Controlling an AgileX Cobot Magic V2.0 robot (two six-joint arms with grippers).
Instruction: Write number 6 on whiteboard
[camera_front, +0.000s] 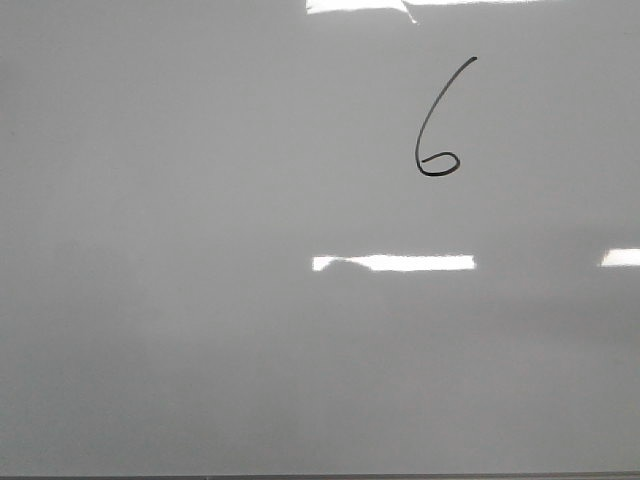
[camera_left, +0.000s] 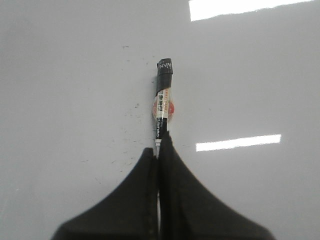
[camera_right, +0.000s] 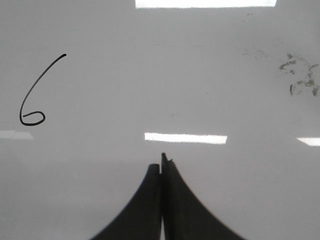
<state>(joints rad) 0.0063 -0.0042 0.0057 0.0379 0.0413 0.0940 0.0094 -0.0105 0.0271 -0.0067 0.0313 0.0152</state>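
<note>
In the front view the whiteboard (camera_front: 200, 330) fills the picture, glossy grey-white, a thin dark edge along its near side. The number 6 (camera_front: 438, 125) stands in the upper right part of the board — a long slanted stroke ending in a small flat loop. No arm shows here.

In the left wrist view the left gripper (camera_left: 159, 152) is pressed together on a marker (camera_left: 163, 102), pinching its lower end; the capped black tip points away from the fingers over the board, which bears faint dark specks (camera_left: 136, 107).

In the right wrist view the right gripper (camera_right: 161, 167) has its fingers pressed together, holding nothing. The 6 lies well apart from it, and grey smudges (camera_right: 300, 77) mark the board on the opposite side.
</note>
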